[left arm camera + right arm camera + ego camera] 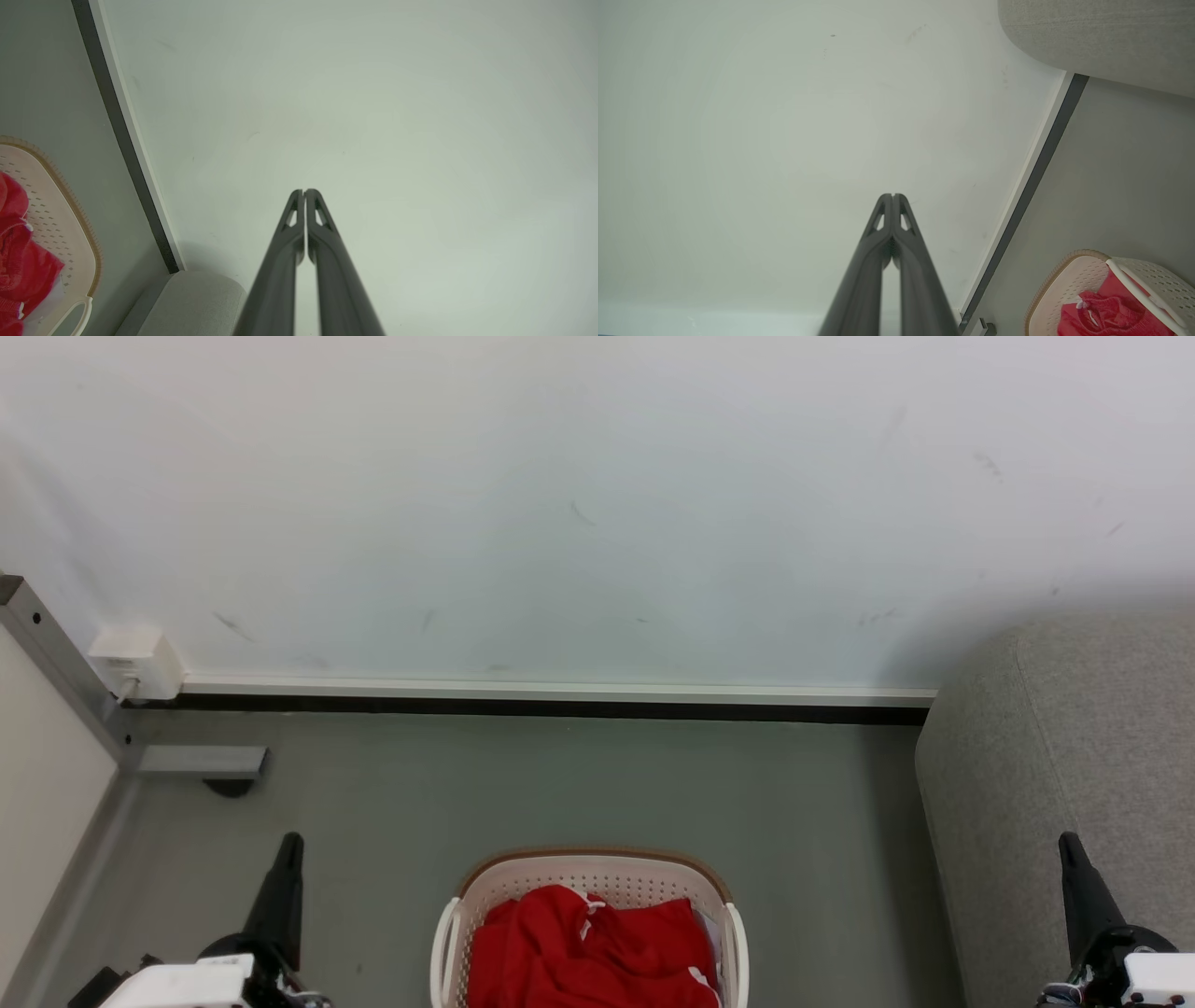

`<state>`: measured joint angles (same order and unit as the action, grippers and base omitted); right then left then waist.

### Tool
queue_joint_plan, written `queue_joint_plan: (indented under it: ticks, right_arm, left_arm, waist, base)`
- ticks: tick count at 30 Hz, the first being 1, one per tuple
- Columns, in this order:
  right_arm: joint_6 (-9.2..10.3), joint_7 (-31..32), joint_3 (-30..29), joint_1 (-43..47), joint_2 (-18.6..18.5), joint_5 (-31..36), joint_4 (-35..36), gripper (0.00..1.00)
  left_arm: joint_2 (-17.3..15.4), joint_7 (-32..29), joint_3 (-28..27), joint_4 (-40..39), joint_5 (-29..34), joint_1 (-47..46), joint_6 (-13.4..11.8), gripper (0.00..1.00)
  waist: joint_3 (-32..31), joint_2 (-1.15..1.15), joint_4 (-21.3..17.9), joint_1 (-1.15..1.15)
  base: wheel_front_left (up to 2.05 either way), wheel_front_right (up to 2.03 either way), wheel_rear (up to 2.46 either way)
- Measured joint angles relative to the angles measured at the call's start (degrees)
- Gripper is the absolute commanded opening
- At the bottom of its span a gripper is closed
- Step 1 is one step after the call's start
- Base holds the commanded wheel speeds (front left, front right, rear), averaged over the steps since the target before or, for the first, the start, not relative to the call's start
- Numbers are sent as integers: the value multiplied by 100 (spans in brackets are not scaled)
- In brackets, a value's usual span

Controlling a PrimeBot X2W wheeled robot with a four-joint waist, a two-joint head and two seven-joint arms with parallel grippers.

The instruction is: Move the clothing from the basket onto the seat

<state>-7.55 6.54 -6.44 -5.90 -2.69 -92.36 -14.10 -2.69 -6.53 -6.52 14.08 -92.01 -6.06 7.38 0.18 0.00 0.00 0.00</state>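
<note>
While our left gripper (291, 847) and right gripper (1067, 845) hang at either side, fingers pressed together on nothing, we see the red clothing (588, 952) heaped inside the basket (597, 855) on the floor (560, 784) between them. Farther off to our right stands the grey seat (1074, 756), apart from the basket, by the white wall (597, 504).

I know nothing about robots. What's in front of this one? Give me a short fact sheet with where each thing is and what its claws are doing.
basket: white, brown rim, on the grey floor
clothing: red, piled in the basket
seat: grey sofa at the robot's right; visible part bare
left gripper: shut, empty, pointing at the wall
right gripper: shut, empty, pointing at the wall
</note>
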Motion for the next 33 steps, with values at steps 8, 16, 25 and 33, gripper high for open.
queue_joint_plan:
  ticks: [8,16,25,33]
  right_arm:
    - [0,0,0,0,0,0,0,0]
    - [0,0,0,0,0,0,0,0]
    - [0,-26,45,202,85,1,-186,100]
    - [0,-260,103,252,82,404,-107,100]
  left_arm:
    - [0,0,0,0,0,0,0,0]
    - [0,0,0,0,0,0,0,0]
    - [60,33,47,210,4,188,-34,100]
    - [63,260,196,220,167,193,-33,100]
  waist:
    - [0,0,0,0]
    - [0,0,0,0]
    - [1,0,1,0]
    - [3,0,10,0]
  base:
    - [0,0,0]
    - [0,0,0]
    - [0,0,0]
    - [0,0,0]
